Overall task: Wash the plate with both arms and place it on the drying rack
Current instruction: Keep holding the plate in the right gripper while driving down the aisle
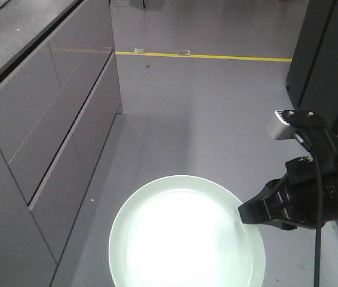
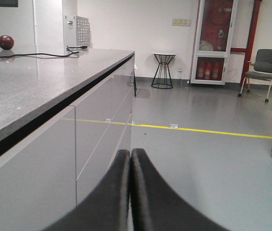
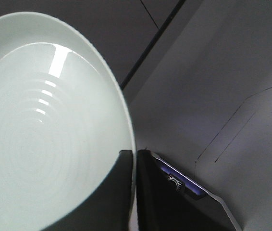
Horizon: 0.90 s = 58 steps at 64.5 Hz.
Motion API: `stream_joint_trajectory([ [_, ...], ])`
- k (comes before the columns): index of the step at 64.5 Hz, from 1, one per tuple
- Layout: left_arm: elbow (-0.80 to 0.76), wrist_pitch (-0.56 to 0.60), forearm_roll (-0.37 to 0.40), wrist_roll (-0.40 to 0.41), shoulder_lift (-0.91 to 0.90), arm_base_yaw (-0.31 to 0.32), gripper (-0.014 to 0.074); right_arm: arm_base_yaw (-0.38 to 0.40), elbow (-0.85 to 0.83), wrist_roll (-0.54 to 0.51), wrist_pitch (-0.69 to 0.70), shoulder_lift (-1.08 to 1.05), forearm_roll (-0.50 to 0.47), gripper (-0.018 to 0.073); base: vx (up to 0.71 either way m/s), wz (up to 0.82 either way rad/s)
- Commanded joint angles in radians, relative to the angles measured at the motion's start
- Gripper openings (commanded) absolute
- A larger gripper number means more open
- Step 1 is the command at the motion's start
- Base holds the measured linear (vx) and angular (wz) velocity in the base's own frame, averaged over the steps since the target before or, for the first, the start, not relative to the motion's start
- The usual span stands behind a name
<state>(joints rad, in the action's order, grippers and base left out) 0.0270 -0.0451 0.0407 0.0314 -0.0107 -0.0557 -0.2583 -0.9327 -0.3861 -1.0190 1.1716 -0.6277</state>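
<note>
One point of contact carries the plate [image 1: 184, 236]. The right gripper [image 1: 248, 210] is clamped on the rim at the plate's right edge. The right wrist view confirms its fingers [image 3: 150, 202] pinching only the thin lip.

The plate hangs steeply tilted in the air above the grey floor [image 1: 217, 101]. It sits beside the cabinet's drawer fronts [image 1: 55, 125] and touches nothing else.

The left gripper [image 2: 130, 161] has its fingers pressed together with nothing between them. It faces along the countertop [image 2: 30, 82] and lends no support. The drying rack is not in view.

Risks, as judged:
- **Slip:** the glaze is glossy, the grip is narrow, and the whole weight hangs out to one side of the fingers. A jerk or wrist roll could let the plate pivot or slide free.
- **Breakage:** a fall onto that hard floor would likely break it.
- **Collision:** a swing toward the cabinet could strike the far rim against the drawer fronts.
</note>
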Motion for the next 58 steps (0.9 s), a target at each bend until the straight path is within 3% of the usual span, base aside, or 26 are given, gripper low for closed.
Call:
stream_joint_trajectory([
  [1,-0.026,0.074,0.001,0.003,-0.013,0.004,-0.0006,0.003,-0.026,-0.011,0.029,-0.021,-0.042,-0.0004,0.25,-0.05],
  [58,-0.026,0.074,0.001,0.003,-0.013,0.004,-0.0006,0.003,-0.026,-0.011,0.029,-0.021,-0.042,-0.0004,0.24,-0.04],
])
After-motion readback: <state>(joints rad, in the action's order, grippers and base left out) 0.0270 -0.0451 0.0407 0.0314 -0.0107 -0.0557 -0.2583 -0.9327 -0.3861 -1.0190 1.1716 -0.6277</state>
